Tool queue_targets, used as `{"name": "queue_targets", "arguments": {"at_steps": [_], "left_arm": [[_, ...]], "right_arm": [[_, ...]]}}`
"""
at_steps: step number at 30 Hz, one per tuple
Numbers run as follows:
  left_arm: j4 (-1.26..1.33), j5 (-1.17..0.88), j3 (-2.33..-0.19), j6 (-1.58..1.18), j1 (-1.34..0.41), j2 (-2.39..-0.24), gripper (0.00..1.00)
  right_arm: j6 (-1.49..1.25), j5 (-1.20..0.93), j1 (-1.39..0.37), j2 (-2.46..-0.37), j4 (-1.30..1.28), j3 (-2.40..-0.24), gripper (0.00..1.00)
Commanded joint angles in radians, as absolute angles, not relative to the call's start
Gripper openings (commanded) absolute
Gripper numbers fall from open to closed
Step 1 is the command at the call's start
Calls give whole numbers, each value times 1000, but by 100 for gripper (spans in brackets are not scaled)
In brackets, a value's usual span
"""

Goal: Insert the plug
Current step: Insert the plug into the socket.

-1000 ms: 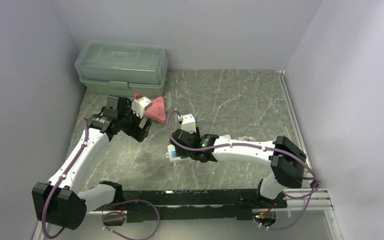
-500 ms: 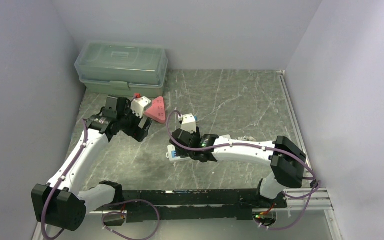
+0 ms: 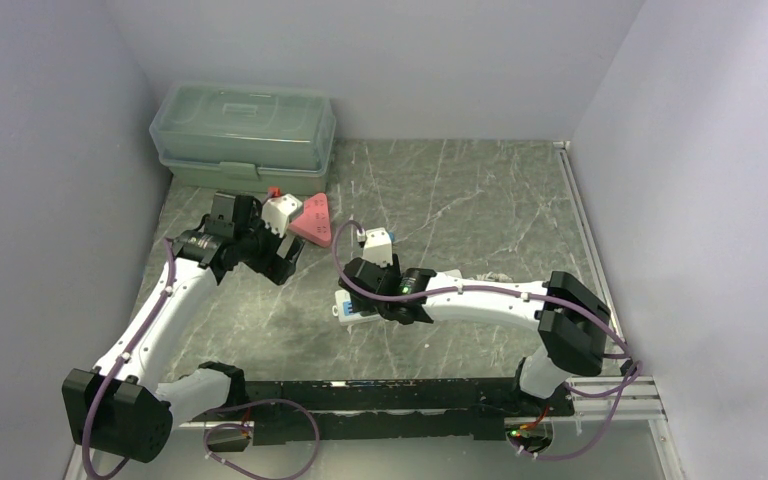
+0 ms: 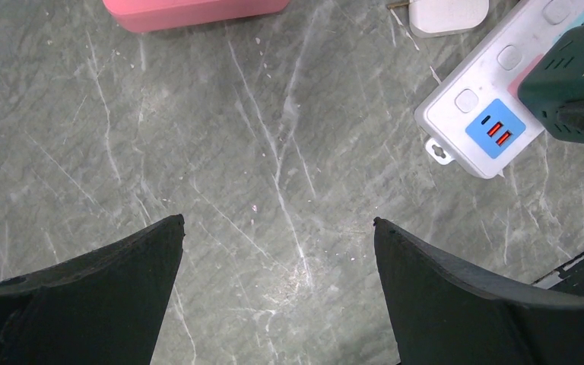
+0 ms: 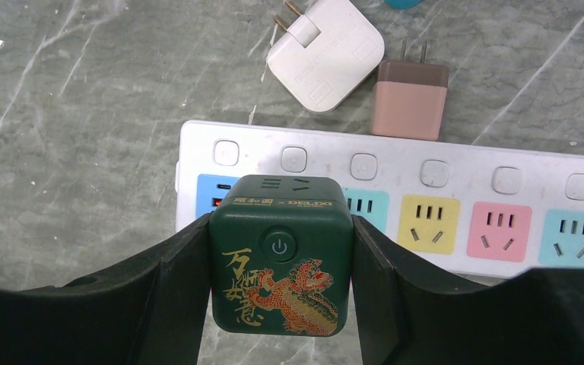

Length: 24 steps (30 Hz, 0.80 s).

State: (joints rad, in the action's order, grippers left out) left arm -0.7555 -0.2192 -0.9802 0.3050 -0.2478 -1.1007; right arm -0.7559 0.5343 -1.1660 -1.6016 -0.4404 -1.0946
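Observation:
A dark green cube plug with a gold and red dragon print sits between the fingers of my right gripper, which is shut on it. It stands over the left end of the white power strip, covering the spot between the blue USB panel and the teal socket. Its pins are hidden. In the top view the right gripper covers most of the strip. My left gripper hangs open over bare table to the left of the strip, holding nothing.
A white charger and a pinkish-brown charger lie loose just behind the strip. A pink wedge lies by the left gripper. A pale green lidded box stands at the back left. Walls close three sides.

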Motion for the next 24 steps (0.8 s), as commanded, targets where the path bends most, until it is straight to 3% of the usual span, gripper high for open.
{"name": "queue_targets", "arguments": {"at_steps": [1, 24], "left_arm": [[-761, -222, -1010, 319, -245, -1075, 100], [-764, -229, -1025, 324, -245, -1080, 100]], "right_arm": [[-777, 543, -1169, -1607, -415, -1093, 0], [-797, 519, -1157, -1667, -478, -1105, 0]]}}
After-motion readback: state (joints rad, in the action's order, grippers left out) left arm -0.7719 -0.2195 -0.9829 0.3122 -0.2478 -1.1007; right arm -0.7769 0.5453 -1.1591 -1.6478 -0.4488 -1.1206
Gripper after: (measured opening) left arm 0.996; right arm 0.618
